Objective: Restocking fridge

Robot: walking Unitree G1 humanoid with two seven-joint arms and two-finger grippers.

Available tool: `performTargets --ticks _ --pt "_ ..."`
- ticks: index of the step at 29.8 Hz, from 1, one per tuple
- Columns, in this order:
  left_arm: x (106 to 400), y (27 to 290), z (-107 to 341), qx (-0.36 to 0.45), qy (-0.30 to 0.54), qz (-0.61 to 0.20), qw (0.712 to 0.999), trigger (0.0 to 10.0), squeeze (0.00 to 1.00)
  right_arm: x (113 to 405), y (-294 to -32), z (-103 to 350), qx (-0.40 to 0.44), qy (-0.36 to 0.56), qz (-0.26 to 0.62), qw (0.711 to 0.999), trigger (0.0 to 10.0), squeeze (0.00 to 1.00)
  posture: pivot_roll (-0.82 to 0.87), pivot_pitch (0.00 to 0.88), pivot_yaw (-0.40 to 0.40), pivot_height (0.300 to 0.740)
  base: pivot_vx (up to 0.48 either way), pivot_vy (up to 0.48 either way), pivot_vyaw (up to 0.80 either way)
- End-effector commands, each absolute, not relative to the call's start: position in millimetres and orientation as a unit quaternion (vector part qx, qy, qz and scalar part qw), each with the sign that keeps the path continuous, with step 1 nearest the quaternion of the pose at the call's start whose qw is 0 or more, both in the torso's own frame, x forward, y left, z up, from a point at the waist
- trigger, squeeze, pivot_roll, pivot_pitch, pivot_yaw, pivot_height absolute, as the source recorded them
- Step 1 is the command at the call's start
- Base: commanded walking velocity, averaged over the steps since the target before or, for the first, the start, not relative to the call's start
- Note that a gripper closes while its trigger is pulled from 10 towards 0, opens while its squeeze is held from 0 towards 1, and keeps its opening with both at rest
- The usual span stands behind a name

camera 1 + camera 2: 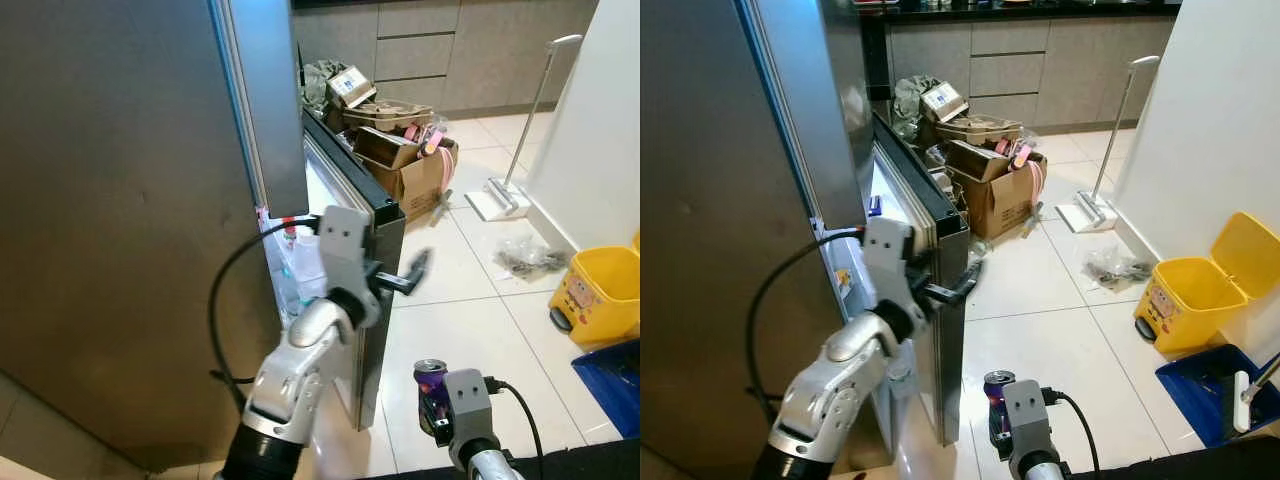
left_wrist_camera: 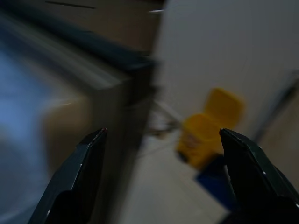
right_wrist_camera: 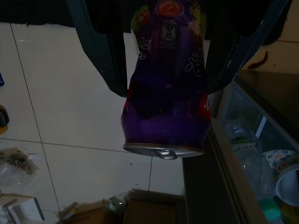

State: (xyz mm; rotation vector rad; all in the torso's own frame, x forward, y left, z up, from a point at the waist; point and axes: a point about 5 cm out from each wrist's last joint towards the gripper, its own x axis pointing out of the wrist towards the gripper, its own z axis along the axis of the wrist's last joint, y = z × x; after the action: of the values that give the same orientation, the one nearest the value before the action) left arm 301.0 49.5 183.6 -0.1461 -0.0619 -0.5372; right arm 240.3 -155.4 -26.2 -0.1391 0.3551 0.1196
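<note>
At the fridge door (image 1: 385,300) edge in the left eye view, the left end effector (image 1: 412,272) was seen with fingers parted wide. Right eye view: a purple can (image 1: 997,398) was held low over the tiled floor (image 1: 1060,330). Right wrist view: the right end effector (image 3: 163,70) was clamped on the can, beside the fridge opening.

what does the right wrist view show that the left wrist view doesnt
Right wrist view: a purple can clamped between the right gripper fingers, bottles on the lit fridge shelves, and cardboard clutter on the floor. Left wrist view: the left gripper spread open at the fridge door edge, with a yellow bin beyond. Both share the tiled floor.
</note>
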Motion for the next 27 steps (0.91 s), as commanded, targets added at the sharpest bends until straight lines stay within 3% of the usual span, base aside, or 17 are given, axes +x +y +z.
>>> performTargets --ticks 1,6,27 --pt "305 63 177 -0.032 -0.031 -0.216 0.975 10.0 0.0 238 -156 -28 -0.069 0.179 0.059 0.98 10.0 0.0 -0.09 0.061 0.006 0.74 0.0 0.0 0.0" --pt "313 67 178 -0.011 -0.04 -0.164 0.986 10.0 0.0 239 -155 -27 -0.069 0.178 0.061 0.98 10.0 0.0 -0.09 0.065 0.006 0.74 0.0 0.0 0.0" --pt "335 24 170 -0.025 -0.013 -0.18 0.983 10.0 0.0 233 -152 -30 -0.066 0.18 0.059 0.98 10.0 0.0 -0.11 0.09 0.03 0.74 0.0 0.0 0.0"
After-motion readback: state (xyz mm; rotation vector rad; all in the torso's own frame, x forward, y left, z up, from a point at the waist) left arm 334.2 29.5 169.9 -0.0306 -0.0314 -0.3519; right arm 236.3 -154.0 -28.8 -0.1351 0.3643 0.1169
